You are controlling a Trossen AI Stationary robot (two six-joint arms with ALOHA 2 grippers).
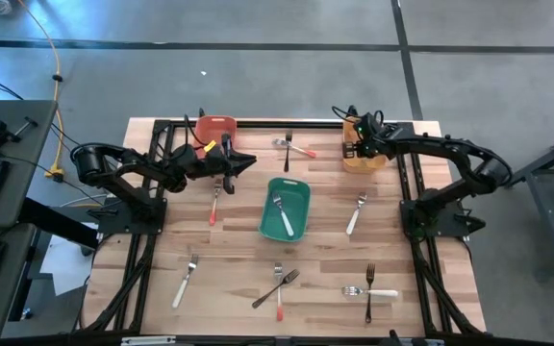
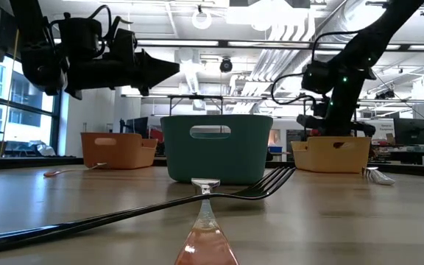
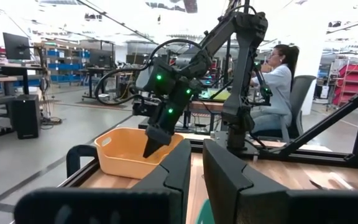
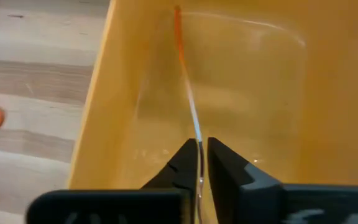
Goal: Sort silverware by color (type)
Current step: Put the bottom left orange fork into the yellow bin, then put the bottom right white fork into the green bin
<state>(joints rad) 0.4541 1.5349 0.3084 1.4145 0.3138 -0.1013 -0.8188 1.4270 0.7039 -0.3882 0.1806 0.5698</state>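
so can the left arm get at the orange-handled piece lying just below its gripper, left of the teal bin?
Probably yes. The left gripper hangs above the table holding nothing, fingers nearly closed, and the orange-handled utensil lies alone on bare wood, clear of the teal bin. The right gripper is far off over the orange bin.

The teal bin (image 1: 286, 209) occupies the table centre; pass to either side of it. On its left, you meet an orange-handled utensil (image 1: 214, 204) and the left gripper (image 1: 248, 160) overhead. On its right, a white-handled fork (image 1: 356, 214) lies in open wood. The right gripper (image 1: 351, 146) fills the orange bin (image 1: 364, 159). Crossed utensils (image 1: 278, 285) clutter the near edge.
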